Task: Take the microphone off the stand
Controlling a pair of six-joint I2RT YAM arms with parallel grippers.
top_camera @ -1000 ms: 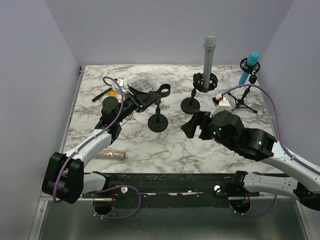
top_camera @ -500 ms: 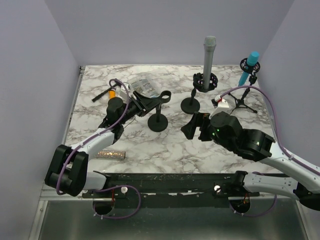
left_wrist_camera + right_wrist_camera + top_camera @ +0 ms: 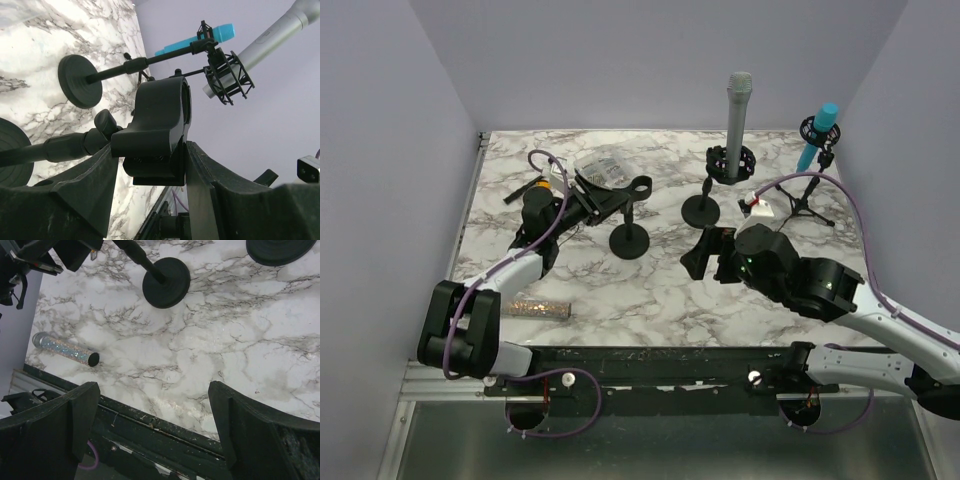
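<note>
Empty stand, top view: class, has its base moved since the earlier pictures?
Yes. The empty stand's base has slid slightly left, away from the grey mic stand's base, which stayed put.

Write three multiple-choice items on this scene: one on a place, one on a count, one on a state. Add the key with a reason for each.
1. Where does the glitter microphone lie?
A. flat on the table, near its front edge
B. against the table's back edge
C. on the floor

2. How many microphones sit upright in stands?
A. none
B. two
C. four

3. What is the state of the left gripper?
A. open above bare marble
B. shut on the mic clip of the empty stand
C. out of view

Key:
1 A, since the top view shows it lying flat by the near edge.
2 B, since only the grey microphone and the blue microphone sit in mounts.
3 B, since the left wrist view shows a finger pressed against each side of the clip.
</note>
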